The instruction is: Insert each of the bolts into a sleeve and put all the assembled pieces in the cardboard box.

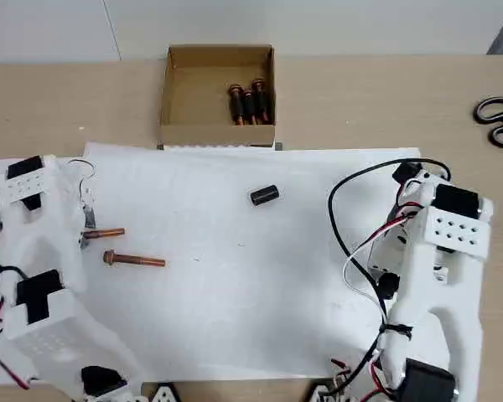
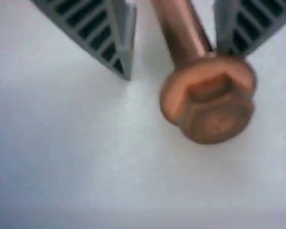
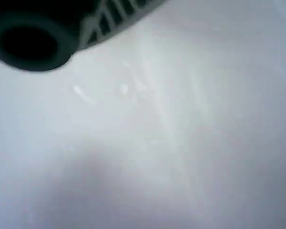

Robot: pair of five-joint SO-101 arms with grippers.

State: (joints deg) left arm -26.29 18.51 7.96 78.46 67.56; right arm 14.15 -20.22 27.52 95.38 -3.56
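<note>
Two copper bolts lie on the white sheet at the left. The upper bolt [image 1: 106,233] lies between the fingers of my left gripper [image 1: 87,229], which is open. In the left wrist view one grey finger [image 2: 229,24] touches that bolt's shaft [image 2: 181,28] and the other stands apart. The second bolt [image 1: 134,260] lies free just below. A loose black sleeve [image 1: 264,195] rests mid-sheet. My right gripper [image 1: 386,283] hangs over the sheet's right side, shut on another black sleeve [image 3: 31,43]. The cardboard box [image 1: 218,134] holds three assembled pieces [image 1: 247,102].
The white sheet [image 1: 235,318] covers most of the wooden table. Scissors [image 1: 499,117] lie at the far right edge. Black and red cables [image 1: 352,243] loop beside the right arm.
</note>
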